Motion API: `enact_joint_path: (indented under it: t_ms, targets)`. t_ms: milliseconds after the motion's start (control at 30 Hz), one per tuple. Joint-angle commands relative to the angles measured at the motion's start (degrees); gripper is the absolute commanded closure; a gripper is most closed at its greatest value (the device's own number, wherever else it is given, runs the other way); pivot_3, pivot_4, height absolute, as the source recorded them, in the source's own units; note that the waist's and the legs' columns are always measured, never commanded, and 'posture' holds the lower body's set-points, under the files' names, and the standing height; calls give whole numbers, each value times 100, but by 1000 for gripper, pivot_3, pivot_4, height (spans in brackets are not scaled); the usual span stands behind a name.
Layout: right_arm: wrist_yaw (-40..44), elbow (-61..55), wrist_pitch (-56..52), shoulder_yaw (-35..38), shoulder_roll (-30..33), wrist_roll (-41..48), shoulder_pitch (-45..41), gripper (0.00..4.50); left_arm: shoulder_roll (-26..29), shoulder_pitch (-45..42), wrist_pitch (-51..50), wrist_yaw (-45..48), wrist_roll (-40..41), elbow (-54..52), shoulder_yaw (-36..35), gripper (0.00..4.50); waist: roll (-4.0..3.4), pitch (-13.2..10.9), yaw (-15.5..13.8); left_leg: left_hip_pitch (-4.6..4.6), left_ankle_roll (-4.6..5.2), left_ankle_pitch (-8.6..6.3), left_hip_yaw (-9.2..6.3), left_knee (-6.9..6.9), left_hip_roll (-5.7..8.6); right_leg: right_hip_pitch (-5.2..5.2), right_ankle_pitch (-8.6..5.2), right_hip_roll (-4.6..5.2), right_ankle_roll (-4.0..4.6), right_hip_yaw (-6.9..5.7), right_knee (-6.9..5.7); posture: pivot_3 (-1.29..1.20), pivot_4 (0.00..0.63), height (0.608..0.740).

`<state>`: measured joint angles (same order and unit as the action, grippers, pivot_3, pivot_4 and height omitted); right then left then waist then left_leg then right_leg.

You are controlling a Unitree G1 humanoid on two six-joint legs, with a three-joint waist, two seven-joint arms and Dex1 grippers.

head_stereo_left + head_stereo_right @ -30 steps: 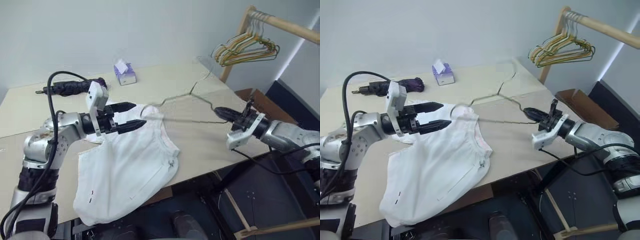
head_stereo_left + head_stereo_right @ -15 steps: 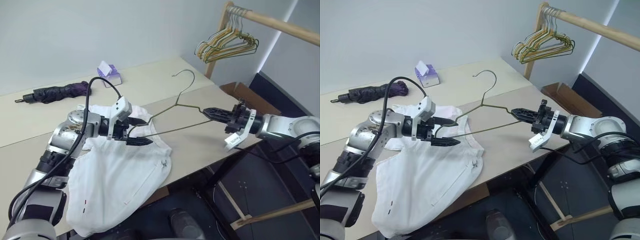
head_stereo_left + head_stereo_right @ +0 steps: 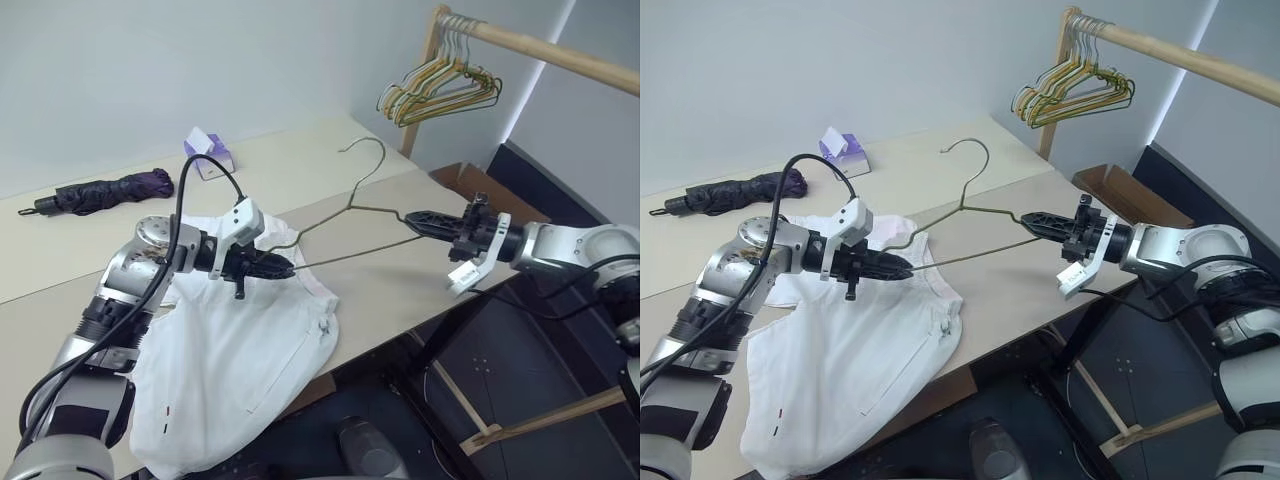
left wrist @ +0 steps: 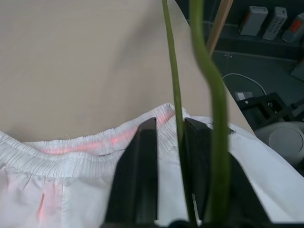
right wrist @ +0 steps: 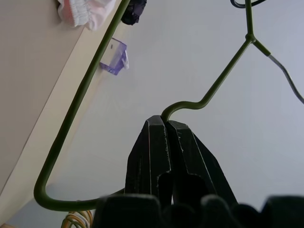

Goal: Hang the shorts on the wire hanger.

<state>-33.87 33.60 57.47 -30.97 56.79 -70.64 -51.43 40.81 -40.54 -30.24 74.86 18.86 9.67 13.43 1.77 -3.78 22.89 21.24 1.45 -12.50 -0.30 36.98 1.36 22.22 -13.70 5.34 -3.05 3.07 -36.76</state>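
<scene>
The right gripper (image 3: 418, 217) is clamped on the stiff, light wire hanger (image 3: 345, 212) and the left gripper (image 3: 283, 268) is clenched at its other end, so the limp shorts (image 3: 240, 350) should be taken by the elastic waistband.

A lab-like test room: bare beige table (image 3: 90, 290), wooden garment rail (image 3: 540, 45), electronic boxes on the floor.

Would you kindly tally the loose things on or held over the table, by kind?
White thin-fabric shorts: 1
Thin grey-olive wire hanger: 1
Purple tissue box: 1
Dark purple folded umbrella: 1
Total: 4
</scene>
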Motion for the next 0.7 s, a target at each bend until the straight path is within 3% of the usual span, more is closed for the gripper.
enact_joint_path:
  t_ms: [33,200,233,400,533,633,700]
  targets:
    - [-134,-42,48,81,10,70,-184,4500,19,-77,-19,8,-26,-140,-103,4463,0,0,0,0,0,0,0,0,0,0,0,1,0,0,0,-292,0,740]
    - [205,5,374,140,-16,489,-143,4500,61,-34,-92,-12,-55,-214,-142,4463,0,0,0,0,0,0,-1,0,3,0,0,3,-1,0,-2,-286,0,740]
    - [341,29,506,167,-20,663,-127,3967,80,-16,-102,-7,-52,-233,-153,4500,0,0,2,0,0,0,-1,0,3,0,-1,2,-1,0,-1,-286,0,740]
    - [1329,1,1185,177,78,1707,18,2434,320,125,284,-138,-359,-250,-186,4500,0,0,10,-1,1,-1,-1,0,2,-1,-1,3,-2,0,-1,-272,0,740]
    - [3684,-70,1056,-364,314,4629,396,1073,588,372,1223,-36,-675,-227,-197,4500,2,0,12,-8,4,-3,-5,-1,-1,-15,-1,2,-3,-4,5,-251,0,740]
    - [6283,-1667,-1055,-481,718,7974,1173,31,663,601,2101,10,-788,-200,-314,4500,3,0,-34,-10,11,-7,-16,2,-1,-36,-2,12,-7,-20,20,-235,0,740]
    - [7371,-2533,-2680,-189,810,9429,1472,31,647,718,2526,11,-791,-197,-411,4500,3,1,-65,-12,16,-10,-33,13,-4,-53,-1,19,-13,-32,27,-229,0,740]
